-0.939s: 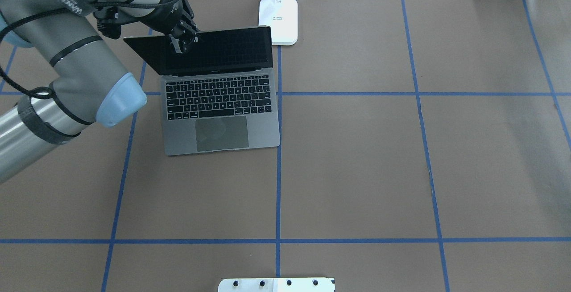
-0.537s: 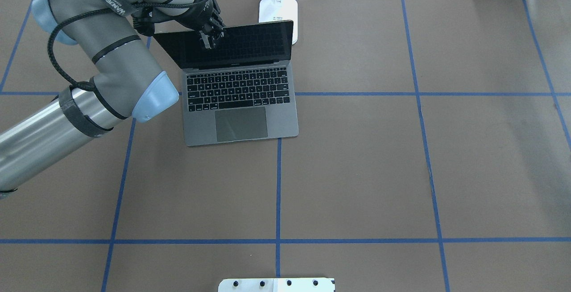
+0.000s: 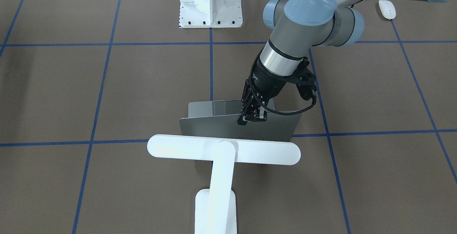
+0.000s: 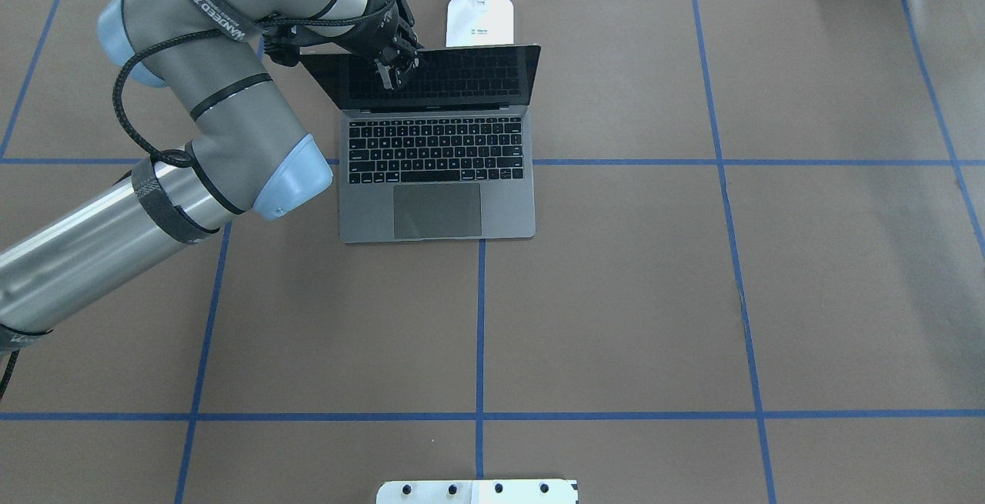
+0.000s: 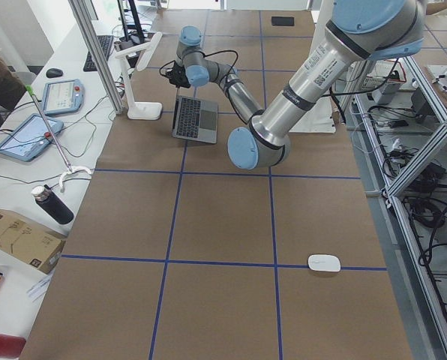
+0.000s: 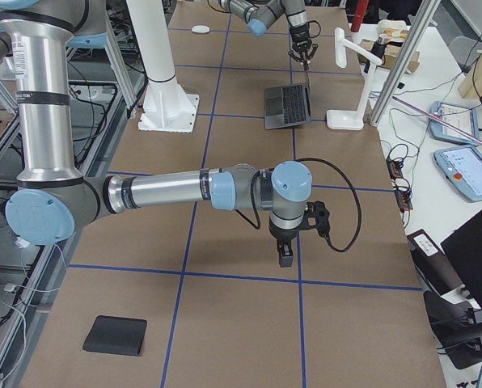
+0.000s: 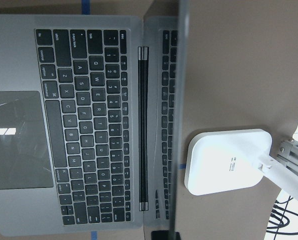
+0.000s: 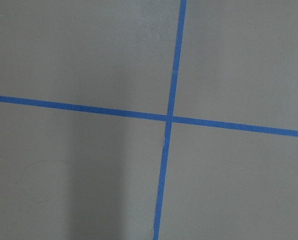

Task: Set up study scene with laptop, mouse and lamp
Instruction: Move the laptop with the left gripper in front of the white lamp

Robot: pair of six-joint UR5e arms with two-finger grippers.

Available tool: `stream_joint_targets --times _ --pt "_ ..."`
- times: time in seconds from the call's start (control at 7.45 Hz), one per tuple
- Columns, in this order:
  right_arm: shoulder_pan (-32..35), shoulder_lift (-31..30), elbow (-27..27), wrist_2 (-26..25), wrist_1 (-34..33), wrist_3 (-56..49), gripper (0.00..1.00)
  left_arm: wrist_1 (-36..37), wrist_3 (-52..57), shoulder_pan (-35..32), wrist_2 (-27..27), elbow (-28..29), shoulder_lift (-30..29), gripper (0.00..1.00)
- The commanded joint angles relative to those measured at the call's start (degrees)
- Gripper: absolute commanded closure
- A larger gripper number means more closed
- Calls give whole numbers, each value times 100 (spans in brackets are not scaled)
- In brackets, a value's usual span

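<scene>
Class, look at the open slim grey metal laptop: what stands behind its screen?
The white T-shaped desk lamp stands just behind the laptop; the raised screen covers the near edge of its base in the overhead view.

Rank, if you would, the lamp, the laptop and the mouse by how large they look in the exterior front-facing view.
1. the lamp: largest, though it is nearest the camera, which flatters it.
2. the laptop: its lid's back and part of its palm rest and trackpad show.
3. the mouse: clearly smallest.
</scene>
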Motion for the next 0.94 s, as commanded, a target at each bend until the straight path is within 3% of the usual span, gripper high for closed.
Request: stream_joint_targets --times 0.0,0.13,0.27,0.4,0.67,0.81 --pt "-1 9 -11 0 0 0 0 -39 9 68 140 68 -7 99" --pt "-1 9 -2 0 0 9 0 -30 9 68 140 85 2 83" --pt "-1 9 -2 0 0 9 0 -22 9 68 149 112 2 11" --pt "-1 9 -2 0 0 9 0 -4 0 68 149 103 11 0" --pt "8 0 33 0 0 9 0 40 26 51 140 -150 80 0" --pt "8 -9 41 0 0 9 0 92 166 50 114 -604 429 0"
